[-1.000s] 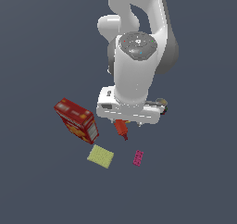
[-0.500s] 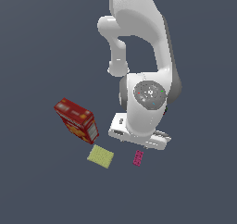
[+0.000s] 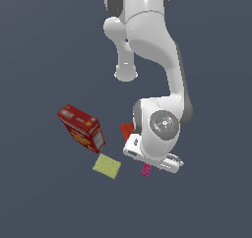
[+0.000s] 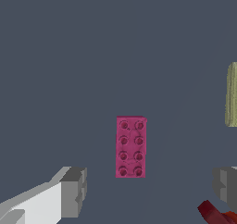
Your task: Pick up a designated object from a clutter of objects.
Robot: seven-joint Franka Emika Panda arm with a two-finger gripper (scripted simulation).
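Note:
The designated object is a tiny magenta-pink studded brick lying flat on the dark floor; in the exterior view only its upper end is hidden under the arm's hand. My gripper hovers right over it, open, with one grey fingertip on each side of the brick and a gap to both. The rest of the clutter of objects lies nearby: a red cracker box, a pale yellow square pad and a red toy drill, mostly hidden behind the arm.
The pad's edge and a bit of the red drill show at the rim of the wrist view. The robot's white base stands behind the clutter.
The arm has swung down and toward the exterior view's right, lowering the hand from above the drill to just over the magenta brick. The objects have not moved.

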